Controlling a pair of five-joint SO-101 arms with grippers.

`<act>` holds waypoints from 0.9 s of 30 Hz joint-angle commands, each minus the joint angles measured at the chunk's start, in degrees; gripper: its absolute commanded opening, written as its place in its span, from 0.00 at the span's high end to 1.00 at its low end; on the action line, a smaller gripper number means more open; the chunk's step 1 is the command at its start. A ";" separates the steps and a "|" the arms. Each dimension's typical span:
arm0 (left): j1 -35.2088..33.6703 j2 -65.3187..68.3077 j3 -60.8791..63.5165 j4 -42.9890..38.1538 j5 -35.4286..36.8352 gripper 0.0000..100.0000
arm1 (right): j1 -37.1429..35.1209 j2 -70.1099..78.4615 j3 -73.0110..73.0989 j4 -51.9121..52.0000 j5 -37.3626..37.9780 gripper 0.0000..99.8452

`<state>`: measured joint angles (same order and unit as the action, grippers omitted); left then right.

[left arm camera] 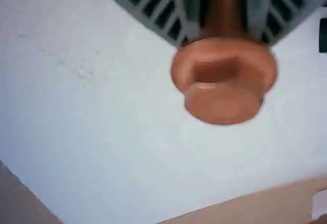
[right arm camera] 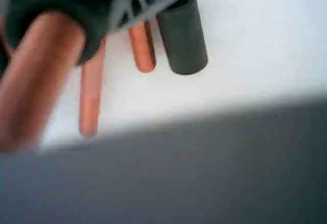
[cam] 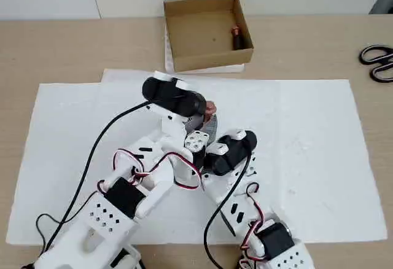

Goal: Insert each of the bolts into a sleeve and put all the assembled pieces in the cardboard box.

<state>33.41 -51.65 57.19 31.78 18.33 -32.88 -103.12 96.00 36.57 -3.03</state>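
**Step in hand:** insertion of a bolt into a sleeve, judged from the grip and the parts at hand. The left end effector (left arm camera: pixel 222 14) pinches 1 bolt (left arm camera: pixel 223 81) by its shank, with the flanged head standing free of the grey fingers (left arm camera: pixel 189 6). In the high view this bolt sits over the middle of the white sheet (cam: pixel 307 158), on the near side of the box (cam: pixel 212 59). The right end effector (cam: pixel 201 136) is just beside the left one; whether it is spread or pressed together cannot be told.

**Sleeve:** Besides the one around the bolt's shank, 1 dark sleeve (right arm camera: pixel 181 35) shows over the sheet, close beside the copper shafts (right arm camera: pixel 142 47). Whether it rests on the sheet or is held cannot be told.

**Next move, judged:** the bolt's shank is already in the bore of a sleeve at the right end effector, and the two need to stay on 1 line during any push. A tilted push would likely jam or knock the sleeve away. The assembled piece then has to travel a short way to the box.

**Count:**
- Box: 1, at the far centre of the table (cam: pixel 61 48).
- Assembled pieces in the box: 1 (cam: pixel 236 37), against its right wall.
- Bolts gripped: 1.
- Copper shafts in the right wrist view: 3; whether these are 3 separate bolts cannot be told.
- Loose sleeves seen: 1.
- Scissors (cam: pixel 377 62): 1 pair, far right, off the sheet.
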 commanded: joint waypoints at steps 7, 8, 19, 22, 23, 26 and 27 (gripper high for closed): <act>-0.26 -1.58 -0.22 -1.49 2.46 0.99 | 0.04 -0.66 0.44 -1.36 -0.35 1.00; -0.26 -1.58 -0.13 -1.49 2.55 0.99 | 0.04 -0.66 0.44 -1.36 -0.35 1.00; -0.09 -1.58 0.22 3.52 2.64 0.99 | 0.13 -0.66 0.44 -1.36 -0.35 1.00; -0.09 -1.58 0.13 3.52 2.64 0.99 | 0.13 -0.66 0.44 -1.36 -0.35 1.00; -0.09 -1.58 0.13 3.43 2.64 0.99 | 0.13 -0.66 0.44 -1.36 -0.35 1.00; -0.09 -1.58 0.13 3.52 2.64 0.99 | 0.13 -0.66 0.44 -1.36 -0.35 1.00; -0.09 -1.58 0.13 3.52 2.64 0.99 | 0.13 -0.66 0.44 -1.36 -0.35 1.00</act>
<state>33.32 -52.09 57.71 35.03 20.79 -32.88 -103.03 96.00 36.66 -3.03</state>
